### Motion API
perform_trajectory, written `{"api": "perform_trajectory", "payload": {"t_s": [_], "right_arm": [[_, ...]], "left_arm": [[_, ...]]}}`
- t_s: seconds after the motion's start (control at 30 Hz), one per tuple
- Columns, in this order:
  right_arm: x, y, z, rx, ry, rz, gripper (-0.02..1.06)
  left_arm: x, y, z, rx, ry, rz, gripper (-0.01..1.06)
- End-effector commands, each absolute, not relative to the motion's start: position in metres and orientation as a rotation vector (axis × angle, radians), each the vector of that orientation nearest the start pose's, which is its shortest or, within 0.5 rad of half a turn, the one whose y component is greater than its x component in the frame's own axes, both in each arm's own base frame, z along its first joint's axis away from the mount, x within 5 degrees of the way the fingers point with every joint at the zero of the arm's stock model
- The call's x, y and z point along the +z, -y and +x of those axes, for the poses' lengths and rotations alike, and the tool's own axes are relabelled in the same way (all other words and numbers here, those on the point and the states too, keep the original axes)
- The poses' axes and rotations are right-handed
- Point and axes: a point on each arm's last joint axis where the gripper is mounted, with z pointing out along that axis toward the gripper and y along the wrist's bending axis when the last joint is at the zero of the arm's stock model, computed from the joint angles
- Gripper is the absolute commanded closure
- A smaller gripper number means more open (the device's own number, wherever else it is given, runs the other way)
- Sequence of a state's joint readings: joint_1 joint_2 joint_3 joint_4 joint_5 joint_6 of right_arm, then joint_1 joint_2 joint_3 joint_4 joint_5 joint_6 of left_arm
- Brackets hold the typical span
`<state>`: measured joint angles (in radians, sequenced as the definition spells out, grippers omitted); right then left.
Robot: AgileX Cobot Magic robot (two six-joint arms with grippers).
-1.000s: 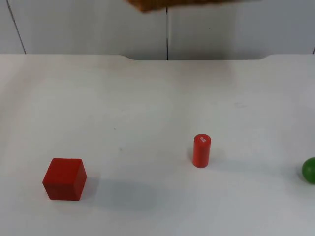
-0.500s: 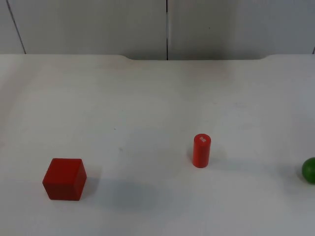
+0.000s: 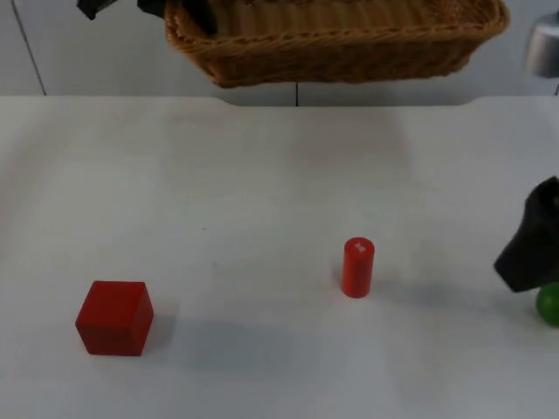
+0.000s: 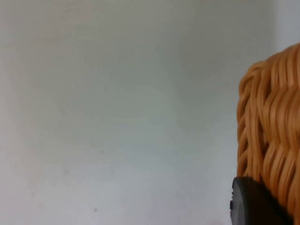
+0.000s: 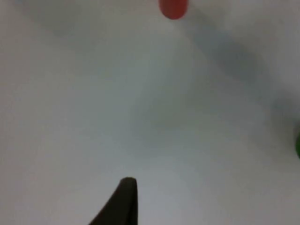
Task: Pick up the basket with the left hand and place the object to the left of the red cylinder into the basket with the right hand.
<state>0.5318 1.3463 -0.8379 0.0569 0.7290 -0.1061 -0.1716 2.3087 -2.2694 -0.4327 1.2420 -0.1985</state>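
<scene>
A woven wicker basket [image 3: 336,39] hangs high above the table's far edge. My left gripper [image 3: 187,12] is shut on its left rim, and in the left wrist view the wicker wall [image 4: 269,122] lies right against a black fingertip [image 4: 251,204]. The red cylinder [image 3: 357,267] stands upright right of the table's middle; it also appears in the right wrist view [image 5: 173,8]. The red cube [image 3: 114,317] sits far to its left, near the front. My right gripper [image 3: 527,251] hovers at the right edge, well right of the cylinder and holding nothing.
A green round object [image 3: 548,303] lies at the table's right edge, just below my right gripper and partly covered by it. The white table [image 3: 262,175] ends at the grey partition wall behind the basket.
The basket, held by my left gripper, has dropped back into the top view. My right gripper has come in from the right, above the green object. Cube and cylinder have not moved.
</scene>
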Motion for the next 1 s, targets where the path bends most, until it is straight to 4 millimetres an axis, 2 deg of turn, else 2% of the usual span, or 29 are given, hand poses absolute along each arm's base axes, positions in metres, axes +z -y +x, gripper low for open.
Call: {"api": "perform_trajectory", "payload": {"t_s": [0.0,0.07,0.1,0.2,0.27,0.3,0.47,0.5,0.63,0.67,0.77,0.97], "right_arm": [[0.239,-0.145,0.214,0.202,-2.542,-0.868,-0.01],[0.235,-0.161,0.212,0.229,-2.487,-0.923,-0.01],[0.235,-0.161,0.212,0.229,-2.487,-0.923,-0.01],[0.225,-0.19,0.209,0.277,-2.384,-1.008,-0.01],[0.21,-0.214,0.206,0.303,-2.316,-1.095,-0.01],[0.21,-0.214,0.206,0.303,-2.316,-1.095,-0.01],[0.168,-0.266,0.208,0.328,-2.188,-1.256,-0.01],[0.168,-0.266,0.208,0.328,-2.188,-1.256,-0.01],[0.139,-0.302,0.225,0.32,-2.123,-1.326,-0.01],[0.139,-0.302,0.225,0.32,-2.123,-1.326,-0.01],[0.124,-0.324,0.241,0.324,-2.077,-1.327,-0.01],[0.116,-0.357,0.265,0.346,-2.023,-1.294,-0.01]], "left_arm": [[0.286,0.118,0.483,-0.738,-2.7,-0.119,1.05],[0.29,0.118,0.482,-0.74,-2.692,-0.116,1.05],[0.29,0.118,0.482,-0.74,-2.692,-0.116,1.05],[0.293,0.118,0.481,-0.75,-2.685,-0.115,1.05],[0.294,0.119,0.481,-0.77,-2.682,-0.118,1.05],[0.294,0.119,0.481,-0.77,-2.682,-0.118,1.05],[0.294,0.121,0.48,-0.789,-2.681,-0.117,1.05],[0.294,0.121,0.48,-0.789,-2.681,-0.117,1.05],[0.294,0.12,0.48,-0.773,-2.682,-0.115,1.05],[0.294,0.12,0.48,-0.773,-2.682,-0.115,1.05],[0.294,0.119,0.48,-0.76,-2.684,-0.114,1.05],[0.293,0.118,0.481,-0.729,-2.688,-0.11,1.05]]}}
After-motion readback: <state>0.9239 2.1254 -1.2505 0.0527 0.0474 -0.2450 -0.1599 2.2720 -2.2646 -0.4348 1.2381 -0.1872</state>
